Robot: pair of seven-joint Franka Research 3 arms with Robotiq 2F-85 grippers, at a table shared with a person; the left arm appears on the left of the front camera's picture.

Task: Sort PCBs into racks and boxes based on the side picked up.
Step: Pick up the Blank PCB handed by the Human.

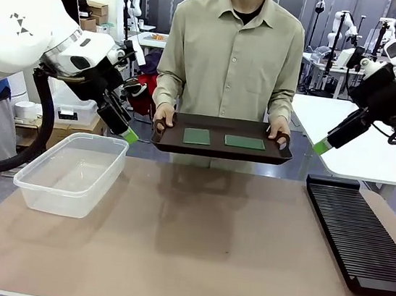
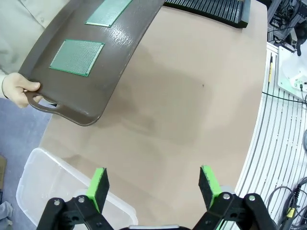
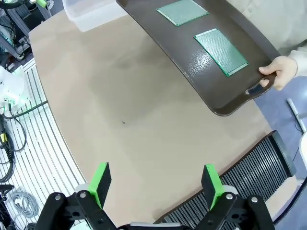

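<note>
Left gripper [image 2: 153, 171] open wide, green pads well apart, nothing between them. Hanging above the left side of the table [image 1: 205, 258], by the right-hand rim of the clear tub [image 1: 59, 204].

Right gripper [image 3: 156, 168] likewise spread wide and gripping nothing. Hovering above the table's right side, with the black rack [image 1: 362, 235] below, at the lower right of the right wrist view.

Lying flat on the dark brown tray [image 1: 219, 151], side by side and apart from each other: one PCB [image 1: 196, 136] on the tray's left half, the other PCB [image 1: 245, 142] on its right half. Neither touching the raised rim, neither near a gripper.

Tray held roughly level and off the surface, over the table's far edge, by a person standing there. One hand [image 1: 164, 119] at the left end handle and the other hand [image 1: 280, 135] at the right end handle, thumbs on top of the rim.

Tub resting on the table at its left edge, long side running toward the far edge. Rack lying flat along the right edge, from near the far-right corner toward the near side, its narrow slots running across it.
</note>
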